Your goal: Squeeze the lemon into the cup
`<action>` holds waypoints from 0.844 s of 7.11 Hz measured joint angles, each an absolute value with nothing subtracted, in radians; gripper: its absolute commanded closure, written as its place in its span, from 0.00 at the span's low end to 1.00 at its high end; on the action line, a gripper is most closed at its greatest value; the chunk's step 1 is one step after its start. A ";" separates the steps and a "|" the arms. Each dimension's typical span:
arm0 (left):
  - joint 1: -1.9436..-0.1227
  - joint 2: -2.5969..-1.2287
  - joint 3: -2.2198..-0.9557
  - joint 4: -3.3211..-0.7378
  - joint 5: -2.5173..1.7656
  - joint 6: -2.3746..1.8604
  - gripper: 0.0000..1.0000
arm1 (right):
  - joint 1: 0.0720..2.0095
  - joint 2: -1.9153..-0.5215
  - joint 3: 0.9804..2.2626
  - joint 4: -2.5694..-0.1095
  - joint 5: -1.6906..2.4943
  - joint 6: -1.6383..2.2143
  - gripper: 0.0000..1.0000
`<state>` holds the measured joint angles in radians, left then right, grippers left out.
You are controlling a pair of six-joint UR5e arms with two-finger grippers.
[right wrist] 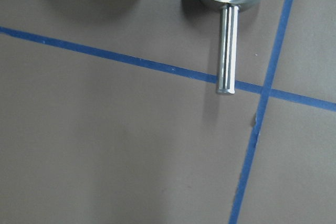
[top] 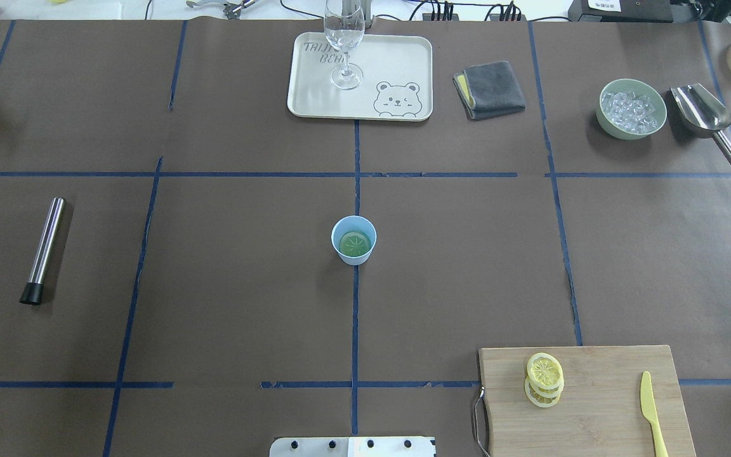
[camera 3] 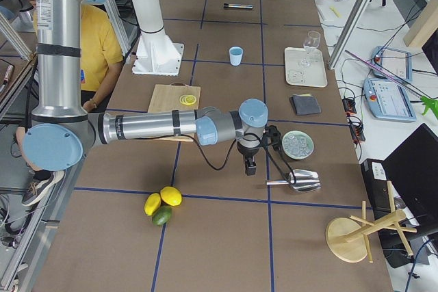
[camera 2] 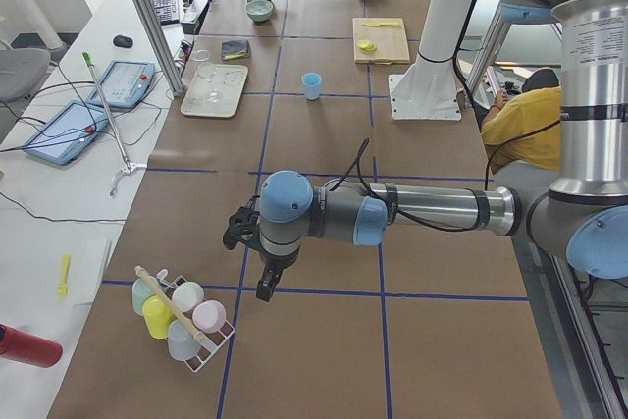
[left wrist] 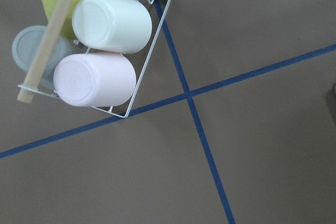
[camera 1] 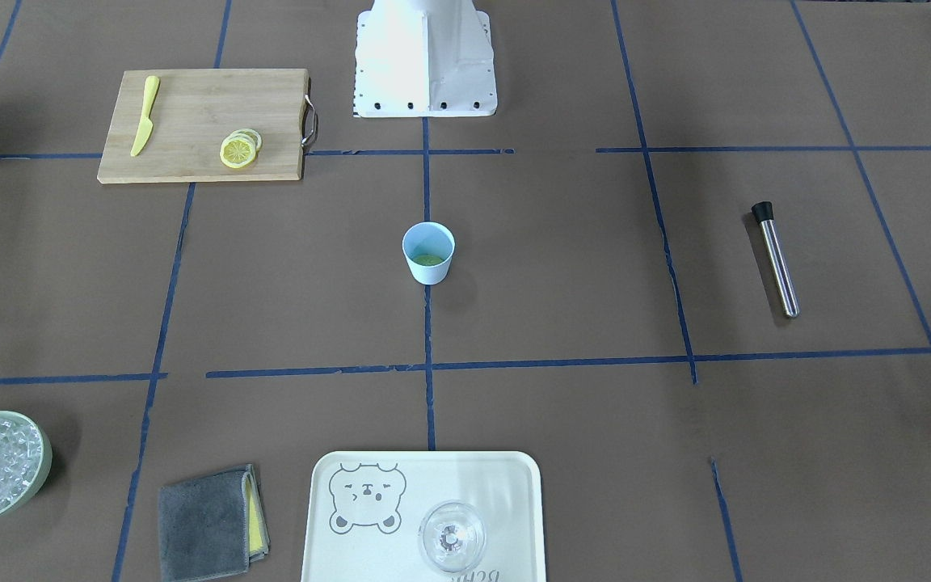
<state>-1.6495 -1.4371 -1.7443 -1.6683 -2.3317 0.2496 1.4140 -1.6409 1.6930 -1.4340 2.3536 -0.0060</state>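
Right gripper [camera 3: 250, 165] and left gripper [camera 2: 265, 282]: open or closed, can't tell. Pinch top lemon slice [top: 544, 370] by rim at desk's [top: 213, 285] robot-side right corner, squeeze centred over light-blue cup [top: 353, 240].

in the overhead view a bamboo cutting board [top: 600, 412] lies at the near right with a yellow plastic knife [top: 652, 412] on its right part, and a steel rod with a black end [top: 44, 249] lies alone at the left. along the far edge sit a cream bear tray [top: 403, 57] bearing a clear stemmed glass [top: 344, 35], to its right a folded grey cloth [top: 491, 89], then a pale green bowl of ice [top: 632, 134] with a steel scoop [top: 702, 111] just beside it. at the table's left end a white wire rack [left wrist: 53, 30] with a wooden handle holds pastel cups upside down, a pink one [left wrist: 94, 80] touching a white one [left wrist: 113, 23].
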 measured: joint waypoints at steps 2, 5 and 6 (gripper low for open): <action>-1.654 -1.363 -1.809 -1.671 -2.329 0.248 0.00 | 1.457 -1.676 1.686 -1.439 2.358 -0.133 0.00; -1.654 -1.340 -1.808 -1.676 -2.323 0.257 0.00 | 1.484 -1.724 1.731 -1.439 2.354 -0.174 0.00; -1.653 -1.340 -1.804 -1.676 -2.320 0.259 0.00 | 1.485 -1.729 1.733 -1.441 2.358 -0.176 0.00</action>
